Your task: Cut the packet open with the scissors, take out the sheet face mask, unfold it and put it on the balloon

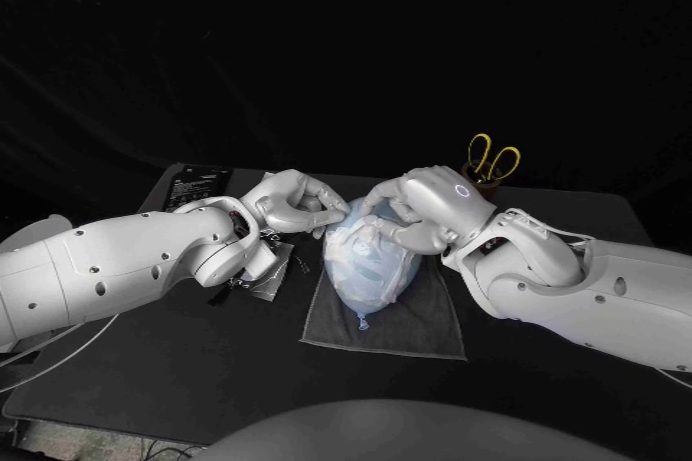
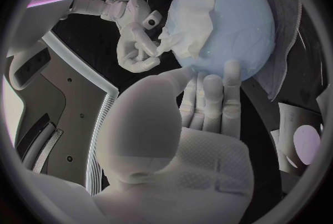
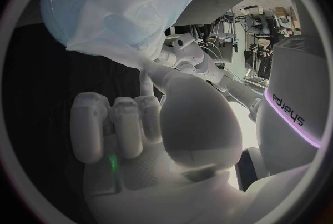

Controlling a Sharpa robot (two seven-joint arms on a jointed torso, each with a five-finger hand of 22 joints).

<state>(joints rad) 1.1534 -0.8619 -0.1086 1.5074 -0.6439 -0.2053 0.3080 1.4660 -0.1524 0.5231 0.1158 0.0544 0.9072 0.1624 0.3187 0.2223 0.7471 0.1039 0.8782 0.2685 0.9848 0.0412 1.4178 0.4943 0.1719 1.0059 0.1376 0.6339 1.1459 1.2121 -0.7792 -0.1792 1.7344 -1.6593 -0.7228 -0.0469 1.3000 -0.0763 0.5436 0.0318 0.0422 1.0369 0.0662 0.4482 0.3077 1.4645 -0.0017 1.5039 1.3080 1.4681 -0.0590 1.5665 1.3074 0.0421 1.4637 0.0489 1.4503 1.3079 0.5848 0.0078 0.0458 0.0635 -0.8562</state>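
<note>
pinching the mask (image 1: 361, 243) at the balloon's (image 1: 378, 286) far end, our right hand (image 1: 426, 201) faces our left hand (image 1: 296, 206), whose grasp we cannot tell; balloon on cloth (image 1: 418, 331), long axis running away.

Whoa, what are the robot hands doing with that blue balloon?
They are fitting a face mask onto the balloon, which lies on a grey cloth. The right robot hand pinches the mask's edge, and the left robot hand touches the balloon from the other side. The mask is draped on but wrinkled. The scissors stand at the back.
</note>
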